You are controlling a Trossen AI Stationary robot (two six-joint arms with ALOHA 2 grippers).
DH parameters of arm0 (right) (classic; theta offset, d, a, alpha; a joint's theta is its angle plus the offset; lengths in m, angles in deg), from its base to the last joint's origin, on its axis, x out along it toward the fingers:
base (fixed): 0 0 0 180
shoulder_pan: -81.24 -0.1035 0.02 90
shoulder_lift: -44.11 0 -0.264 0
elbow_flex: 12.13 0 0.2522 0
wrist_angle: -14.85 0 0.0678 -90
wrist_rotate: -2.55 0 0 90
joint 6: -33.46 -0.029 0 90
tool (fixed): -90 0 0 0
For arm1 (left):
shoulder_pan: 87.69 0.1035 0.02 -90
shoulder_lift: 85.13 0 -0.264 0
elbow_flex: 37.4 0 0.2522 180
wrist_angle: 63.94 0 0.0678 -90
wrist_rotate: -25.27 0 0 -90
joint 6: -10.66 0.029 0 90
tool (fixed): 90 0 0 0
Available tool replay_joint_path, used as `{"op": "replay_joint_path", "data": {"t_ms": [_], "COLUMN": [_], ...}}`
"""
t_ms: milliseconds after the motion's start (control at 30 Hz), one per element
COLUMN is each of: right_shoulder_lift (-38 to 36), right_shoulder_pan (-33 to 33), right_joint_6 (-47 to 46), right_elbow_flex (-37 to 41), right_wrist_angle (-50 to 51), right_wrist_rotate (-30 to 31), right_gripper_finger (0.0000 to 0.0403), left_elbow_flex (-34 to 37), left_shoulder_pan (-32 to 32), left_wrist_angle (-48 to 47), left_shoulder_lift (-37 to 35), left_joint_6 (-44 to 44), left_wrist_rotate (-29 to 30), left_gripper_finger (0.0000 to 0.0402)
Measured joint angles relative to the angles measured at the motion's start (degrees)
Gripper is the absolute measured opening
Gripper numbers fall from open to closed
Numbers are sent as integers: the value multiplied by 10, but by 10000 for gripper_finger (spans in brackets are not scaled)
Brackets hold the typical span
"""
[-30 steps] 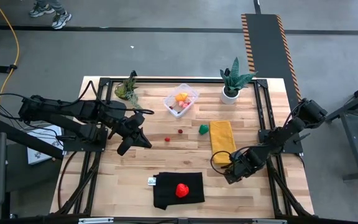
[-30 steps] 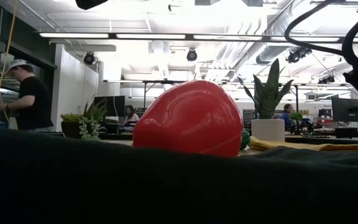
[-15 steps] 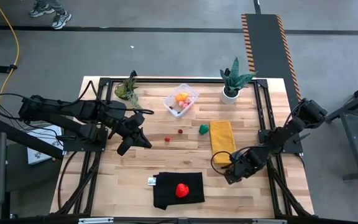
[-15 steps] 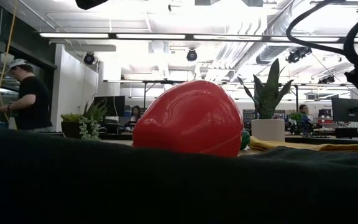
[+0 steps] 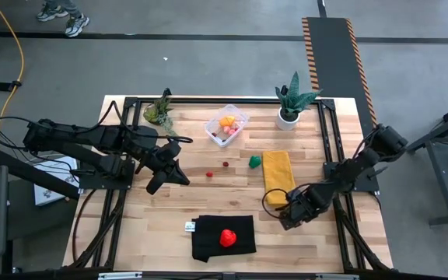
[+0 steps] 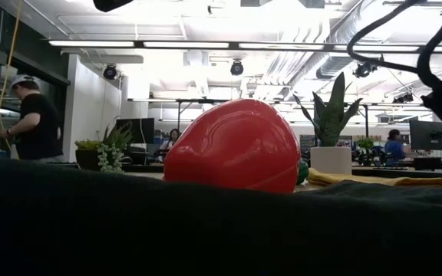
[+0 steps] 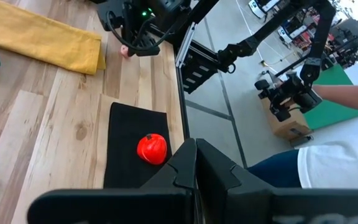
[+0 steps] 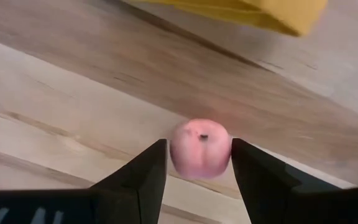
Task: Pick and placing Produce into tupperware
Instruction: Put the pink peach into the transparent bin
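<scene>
**Right fingers straddle a pink fruit by the yellow cloth**

The pale wooden-plank bench (image 5: 232,190) fills the high view, with a dark arm at each side. The left arm reaches in over the bench's left part, and its left gripper (image 5: 164,173) hangs above bare wood with the fingers clenched together on nothing; the left wrist view shows them pressed into one dark wedge. The right arm comes in from the right edge, and the right gripper (image 5: 288,215) sits low at the near end of the folded yellow cloth (image 5: 278,175).

A flat black cloth (image 5: 223,237) lies at the near middle edge and carries the glossy red strawberry-like piece (image 5: 227,237). From the low view this red piece looms across the centre, sitting on the black fabric, and hides most of the bench behind it. That view also shows a person in a dark shirt and pale cap (image 6: 29,115) in the room at far left.

A spiky green plant in a white pot (image 5: 289,105) stands at the far right, a low leafy plant in a dark pot (image 5: 159,111) at the far left. Between them stands the small clear rounded-rectangular plastic tupperware (image 5: 226,124), with orange and pinkish pieces inside.

A small green toy piece (image 5: 253,161) lies just beside the yellow cloth's far left corner. Two tiny red berries (image 5: 225,164) lie apart on the open wood in the middle.

The right wrist view shows the small round pink fruit (image 8: 200,148): it sits between the two dark fingers (image 8: 143,175), which are still part open, on the planks.
</scene>
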Motion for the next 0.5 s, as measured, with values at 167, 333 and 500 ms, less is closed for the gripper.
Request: {"op": "replay_joint_path", "data": {"t_ms": [167,333,500], "right_shoulder_lift": [15,20,20], "right_shoulder_pan": [-2,-2,-2], "right_joint_6": [-1,0,0], "right_elbow_flex": [0,0,0], "right_wrist_angle": [-2,-8,-7], "right_wrist_rotate": [-2,-2,0], "right_gripper_finger": [171,171,157], "left_elbow_flex": [0,0,0], "left_shoulder_pan": [0,0,0], "left_wrist_angle": [0,0,0], "left_shoulder_lift": [0,0,0], "left_joint_6": [-1,-3,-3], "left_wrist_rotate": [-3,-5,-5], "left_gripper_finger": [1,1,1]}}
